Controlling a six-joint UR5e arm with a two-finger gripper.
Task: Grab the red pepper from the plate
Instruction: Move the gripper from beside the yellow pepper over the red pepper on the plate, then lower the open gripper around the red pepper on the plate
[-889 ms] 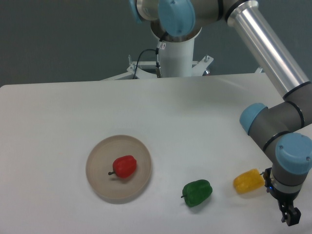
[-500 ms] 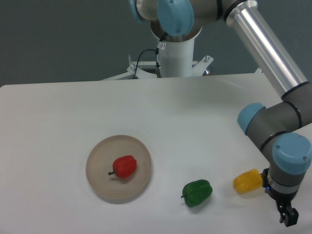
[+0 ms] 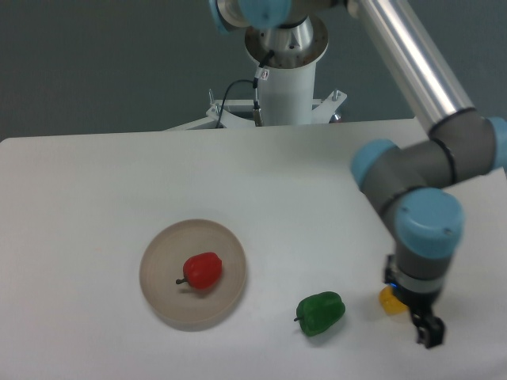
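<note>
The red pepper lies on the plate; the pincer's grip state cannot be told.

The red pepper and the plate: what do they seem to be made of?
The red pepper looks like glossy plastic, probably a toy: its skin is evenly red with a soft shine. The plate looks matte beige, perhaps plastic or ceramic; it shows no glare.

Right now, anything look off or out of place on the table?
Nothing spilled, tipped or damaged. The red pepper sits inside the plate. The green pepper lies on the bare table. The only wrinkle: the arm's wrist covers most of the yellow pepper, and the claw hangs far right of the plate.
</note>
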